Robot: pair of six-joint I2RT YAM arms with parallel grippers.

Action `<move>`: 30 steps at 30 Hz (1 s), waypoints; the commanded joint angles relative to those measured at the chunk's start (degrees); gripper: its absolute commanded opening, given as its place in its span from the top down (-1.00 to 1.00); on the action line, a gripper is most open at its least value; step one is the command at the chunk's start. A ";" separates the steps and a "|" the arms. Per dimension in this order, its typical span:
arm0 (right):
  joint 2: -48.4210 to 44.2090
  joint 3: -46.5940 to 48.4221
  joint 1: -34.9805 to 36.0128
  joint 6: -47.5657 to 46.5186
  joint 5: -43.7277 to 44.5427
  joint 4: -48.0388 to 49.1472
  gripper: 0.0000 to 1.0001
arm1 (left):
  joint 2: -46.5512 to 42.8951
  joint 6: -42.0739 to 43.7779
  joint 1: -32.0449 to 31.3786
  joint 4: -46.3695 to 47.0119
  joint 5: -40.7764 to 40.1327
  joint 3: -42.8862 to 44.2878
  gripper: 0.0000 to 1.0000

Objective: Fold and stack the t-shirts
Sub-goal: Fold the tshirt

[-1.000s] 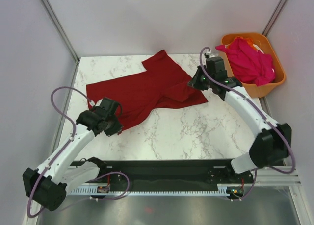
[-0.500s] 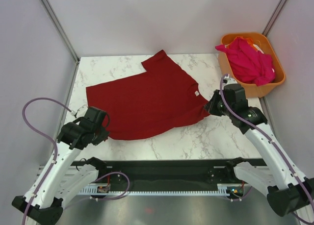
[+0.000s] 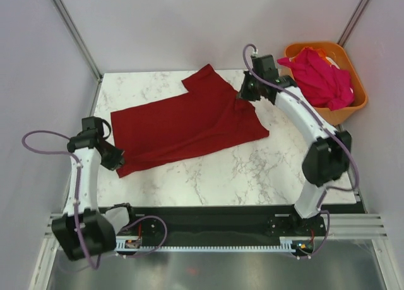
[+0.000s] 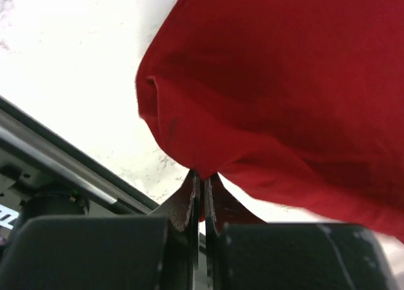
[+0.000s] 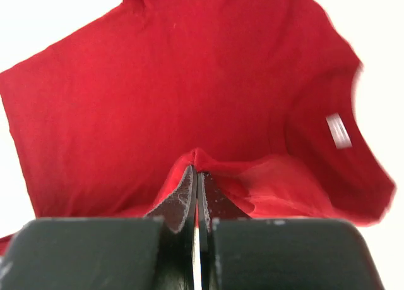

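the left gripper (image 4: pixel 202 179), jaws pinched tight, grips the dark crimson cloth t-shirt (image 3: pixel 183 122) at centre-left; the right gripper (image 5: pixel 197 176) likewise clamps it at upper right of centre.

No readable text, numbers or brands anywhere. Small white neck label (image 5: pixel 338 130) inside collar of crimson t-shirt (image 5: pixel 189 94), blurred, print not legible.

Left arm reaches up the left table edge, left gripper (image 3: pixel 117 164) clamped tight. Right arm stretches far forward (elbow bent sharply), right gripper (image 3: pixel 242 95) likewise pinched closed.
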 commanded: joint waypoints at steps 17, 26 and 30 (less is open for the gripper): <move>27.54 19.02 0.38 -1.22 -2.47 -5.63 1.00 | 32.10 16.56 10.17 14.92 23.67 1.79 0.95; 37.87 34.30 0.38 0.80 -2.47 -5.11 -0.32 | 37.89 14.64 12.71 14.30 21.54 8.55 -0.07; 41.77 39.15 0.11 1.07 -2.03 -4.93 -0.89 | 37.73 13.84 13.25 14.56 22.01 11.90 -1.00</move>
